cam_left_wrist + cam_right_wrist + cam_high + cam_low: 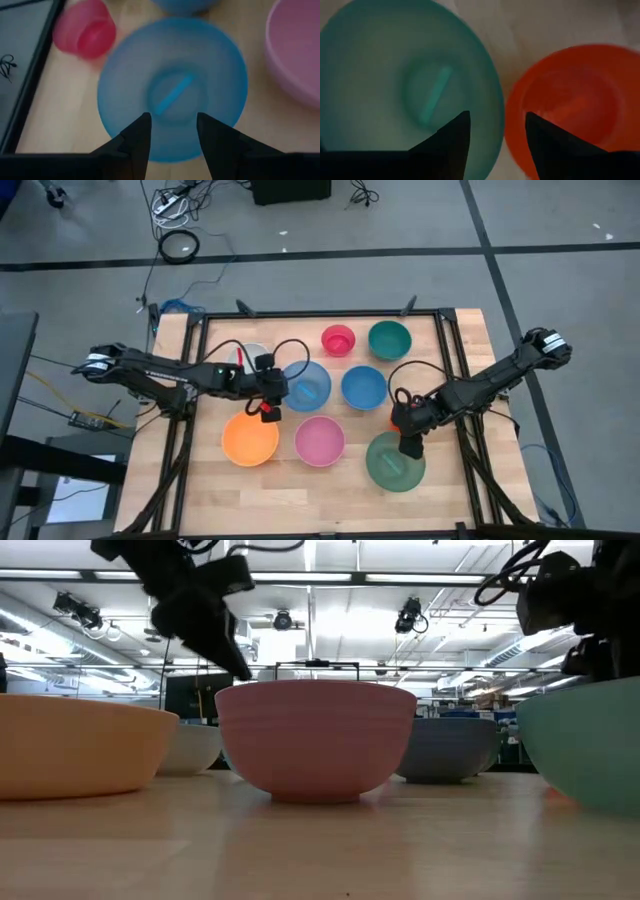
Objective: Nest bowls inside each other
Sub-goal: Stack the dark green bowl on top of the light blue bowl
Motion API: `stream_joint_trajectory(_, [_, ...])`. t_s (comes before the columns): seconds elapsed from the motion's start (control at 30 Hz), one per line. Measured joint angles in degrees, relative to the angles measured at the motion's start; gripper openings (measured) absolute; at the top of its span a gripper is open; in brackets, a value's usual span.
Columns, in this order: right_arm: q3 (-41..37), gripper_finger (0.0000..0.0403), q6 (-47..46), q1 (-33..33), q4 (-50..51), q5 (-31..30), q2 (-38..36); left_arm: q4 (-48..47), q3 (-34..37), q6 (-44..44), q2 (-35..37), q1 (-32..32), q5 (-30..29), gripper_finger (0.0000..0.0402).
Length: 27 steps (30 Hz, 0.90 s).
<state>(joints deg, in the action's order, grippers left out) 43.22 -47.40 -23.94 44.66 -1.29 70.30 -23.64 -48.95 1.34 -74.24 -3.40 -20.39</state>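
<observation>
Several plastic bowls stand upright on their bases on the wooden table. A light blue bowl (pixel 307 383) (pixel 172 87) lies just ahead of my left gripper (pixel 172 135) (pixel 272 402), which hangs open above its near rim. My right gripper (pixel 495 140) (pixel 410 448) is open, pointing steeply down over the gap between the large green bowl (pixel 405 90) (pixel 395 463) and a small orange-red bowl (pixel 570 105). Also on the table are an orange bowl (pixel 250 439), a pink bowl (pixel 320 440), a darker blue bowl (pixel 363 387), a second green bowl (pixel 389 339), a small pink-red bowl (pixel 338 339) and a white bowl (pixel 250 355), half hidden by the left arm.
A black frame (pixel 320 315) runs round the table top. In the low view the pink bowl (pixel 315 740) stands in the middle, the orange bowl (pixel 70 745) at the left and the large green bowl (pixel 590 740) at the right. Bare wood lies along the near edge (pixel 320 500).
</observation>
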Motion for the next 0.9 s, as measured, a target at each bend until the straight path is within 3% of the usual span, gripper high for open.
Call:
stream_joint_trajectory(0.3, [0.00,0.0178,8.14,0.00,-0.25,-8.01,-0.04,0.12,-6.58,2.88,0.02,-0.04,-0.02,0.0168])
stream_joint_trajectory(0.47, [0.00,0.0178,17.51,-0.02,-4.50,-10.17,-0.04,0.24,-8.83,4.16,0.02,-0.04,-0.03,0.0168])
stream_joint_trajectory(0.63, [-0.01,0.0178,23.41,-0.04,-8.18,-8.05,-0.04,-0.06,-9.09,4.09,0.04,-0.04,-0.02,0.0168])
stream_joint_trajectory(0.77, [-0.02,0.0178,23.48,0.00,-9.07,-4.16,-0.04,-0.34,-9.09,3.14,0.03,-0.04,-0.02,0.0168])
stream_joint_trajectory(0.9, [0.00,0.0178,23.47,-0.33,-9.11,-4.25,0.41,-0.32,-9.12,2.97,0.04,-0.04,-0.02,0.0168])
